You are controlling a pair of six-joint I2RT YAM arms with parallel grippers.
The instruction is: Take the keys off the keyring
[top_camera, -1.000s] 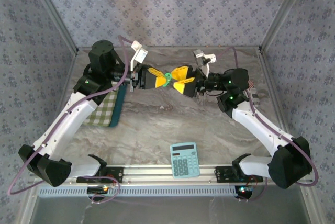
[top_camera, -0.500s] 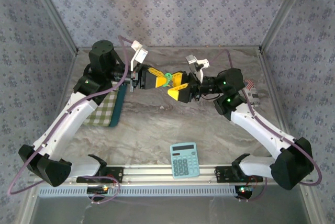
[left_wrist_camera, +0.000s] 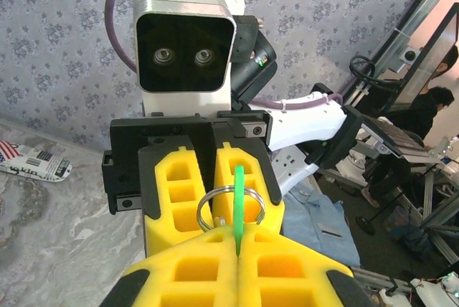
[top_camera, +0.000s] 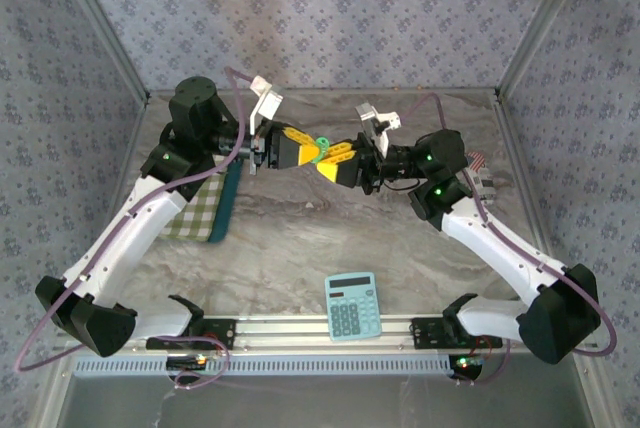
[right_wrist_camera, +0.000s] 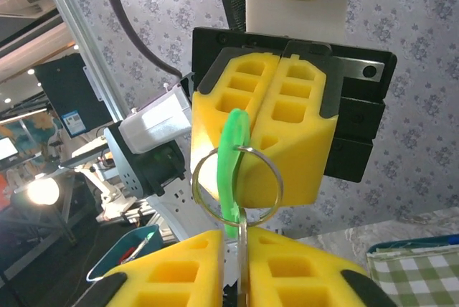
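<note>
The green keys (top_camera: 322,145) hang in the air above the far middle of the table (top_camera: 300,238), threaded on the keyring (right_wrist_camera: 278,178). The left tool (left_wrist_camera: 237,242) is clenched on the keys. Facing it tip to tip, the right tool (right_wrist_camera: 242,246) is closing on a thin metal part of the keyring. Both arms bow outward at the elbows, with their wrists level and turned inward.

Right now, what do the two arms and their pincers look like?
The left arm and right arm have white links between bulky black joints, each trailed by a purple cable. The left pincer and right pincer bear yellow wedge fingers with rectangular hollows on black mounts. A white camera housing tops each wrist; green lights dot the right arm.
</note>
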